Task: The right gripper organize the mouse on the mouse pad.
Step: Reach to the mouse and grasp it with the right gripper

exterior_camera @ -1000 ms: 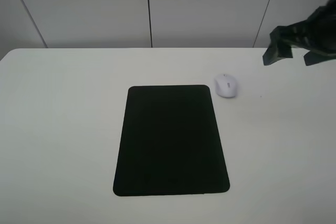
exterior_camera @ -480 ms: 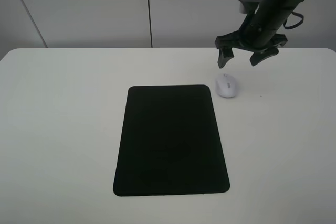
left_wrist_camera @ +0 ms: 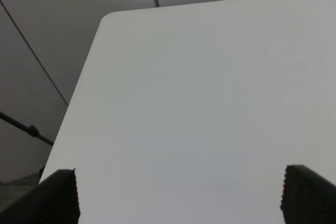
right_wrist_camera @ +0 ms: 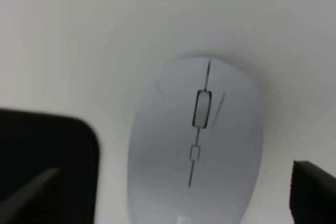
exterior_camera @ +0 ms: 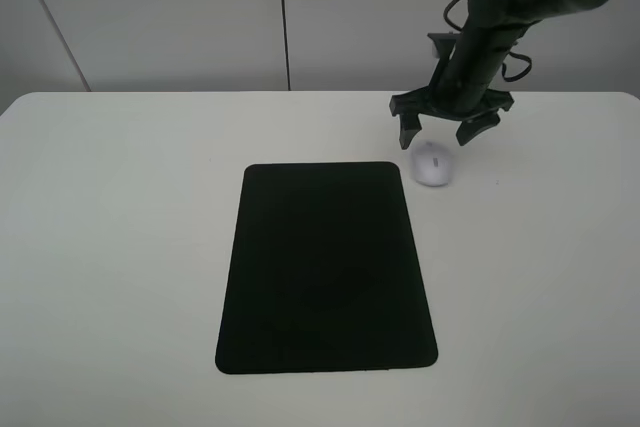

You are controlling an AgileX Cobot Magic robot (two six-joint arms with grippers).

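The white mouse (exterior_camera: 432,164) lies on the white table just off the far right corner of the black mouse pad (exterior_camera: 327,265). My right gripper (exterior_camera: 440,130) is open, its fingers splayed, and hovers just above and behind the mouse. In the right wrist view the mouse (right_wrist_camera: 195,142) fills the middle with its scroll wheel showing. A corner of the pad (right_wrist_camera: 47,156) lies beside it, and my fingertips (right_wrist_camera: 314,190) stand on either side. My left gripper (left_wrist_camera: 178,195) is open over bare table, out of the exterior view.
The white table (exterior_camera: 120,207) stretches wide on all sides of the pad. A grey panelled wall (exterior_camera: 180,17) stands behind the table's far edge. The left wrist view shows a rounded table corner (left_wrist_camera: 107,17).
My right arm has swung in from the far right and come down toward the mouse. The mouse and the pad have not moved.
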